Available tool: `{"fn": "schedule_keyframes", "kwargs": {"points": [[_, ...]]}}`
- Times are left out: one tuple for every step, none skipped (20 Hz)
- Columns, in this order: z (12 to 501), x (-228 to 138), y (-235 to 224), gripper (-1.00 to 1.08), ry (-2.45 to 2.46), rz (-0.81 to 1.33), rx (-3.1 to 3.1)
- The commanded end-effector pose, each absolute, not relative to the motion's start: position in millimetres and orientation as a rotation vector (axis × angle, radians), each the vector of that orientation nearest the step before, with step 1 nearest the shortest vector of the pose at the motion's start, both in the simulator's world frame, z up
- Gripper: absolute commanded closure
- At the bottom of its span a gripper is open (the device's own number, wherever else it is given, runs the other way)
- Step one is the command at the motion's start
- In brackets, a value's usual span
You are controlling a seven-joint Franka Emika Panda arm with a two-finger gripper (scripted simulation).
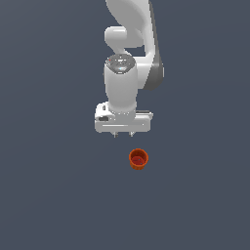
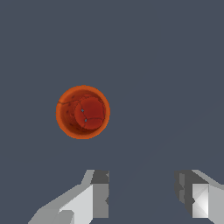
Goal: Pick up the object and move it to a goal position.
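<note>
The object is a small orange-red round cup with a darker-red hollow inside, standing upright on the dark grey floor. It also shows in the wrist view, seen from above. My white gripper hangs above the floor, behind the cup and slightly toward the exterior view's left, not touching it. In the wrist view the gripper is open, with a wide gap between its two fingers, and nothing is between them. The cup lies apart from the fingertips.
The flat dark grey floor runs all around the cup. The white arm rises behind the gripper toward the top of the exterior view.
</note>
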State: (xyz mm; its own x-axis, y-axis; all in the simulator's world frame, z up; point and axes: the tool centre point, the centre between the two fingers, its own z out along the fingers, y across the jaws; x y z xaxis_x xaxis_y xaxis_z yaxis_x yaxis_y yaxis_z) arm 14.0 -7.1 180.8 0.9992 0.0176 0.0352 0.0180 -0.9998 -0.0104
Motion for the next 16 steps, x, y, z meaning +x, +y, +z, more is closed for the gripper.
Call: {"fn": "schedule_keyframes", "kwargs": {"points": [[179,15,-6,-0.20,-0.044,-0.059,-3.128],[178,16,-6,-0.20,-0.055,-0.062,-3.126],[177,17,-6,-0.20,-0.067,-0.065,-3.124],[175,18,-5,-0.20,-0.080,-0.069,-3.121],[174,19,-5,-0.20,-0.095,-0.073,-3.119],[172,20,-4,-0.20,-0.112,-0.078,-3.116],[170,22,-3,-0.20,-0.130,-0.083,-3.112],[168,23,-3,-0.20,-0.151,-0.089,-3.108],[166,25,-2,-0.20,-0.173,-0.096,-3.103],[163,26,-1,-0.20,-0.196,-0.103,-3.098],[161,28,0,-0.20,-0.221,-0.111,-3.092],[158,30,1,-0.20,-0.248,-0.119,-3.086],[155,32,2,-0.20,-0.277,-0.129,-3.079],[152,34,3,-0.20,-0.306,-0.139,-3.071],[148,37,4,-0.20,-0.338,-0.150,-3.063],[145,39,5,-0.20,-0.370,-0.162,-3.054]]}}
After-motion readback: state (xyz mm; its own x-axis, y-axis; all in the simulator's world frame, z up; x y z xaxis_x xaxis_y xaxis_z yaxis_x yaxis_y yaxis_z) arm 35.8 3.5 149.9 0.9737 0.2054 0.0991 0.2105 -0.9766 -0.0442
